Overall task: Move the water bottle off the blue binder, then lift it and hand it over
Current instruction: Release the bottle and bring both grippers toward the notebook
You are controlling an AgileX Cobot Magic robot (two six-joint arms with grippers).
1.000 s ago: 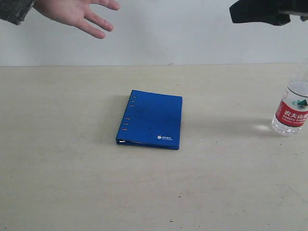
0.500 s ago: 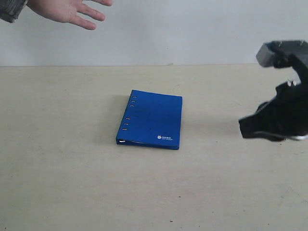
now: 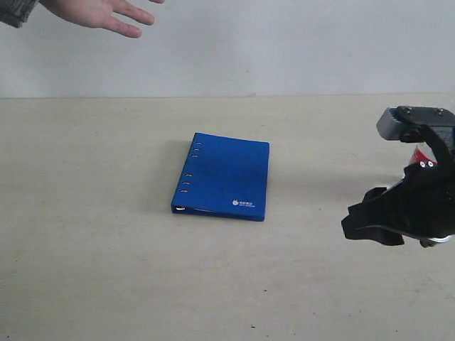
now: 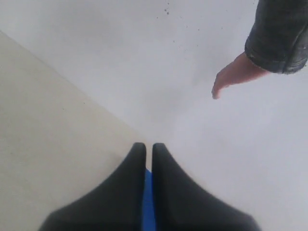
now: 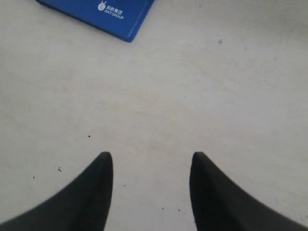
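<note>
The blue binder lies flat at the table's middle, nothing on top of it. The water bottle stands at the far right, almost wholly hidden behind my right arm; only a sliver of its red label shows. My right gripper hangs low over the table in front of the bottle, open, with bare tabletop between its fingers. The binder's logo corner lies beyond those fingers. My left gripper is shut on nothing, with a strip of the binder showing through the slit.
A person's open hand reaches in at the upper left, before the pale wall; the left wrist view shows the hand and its dark sleeve too. The beige table spreads around the binder.
My right arm has come down from the top right corner and now covers the bottle, sinking a little lower and leftward in the last half second. The person's hand has drawn back slightly.
</note>
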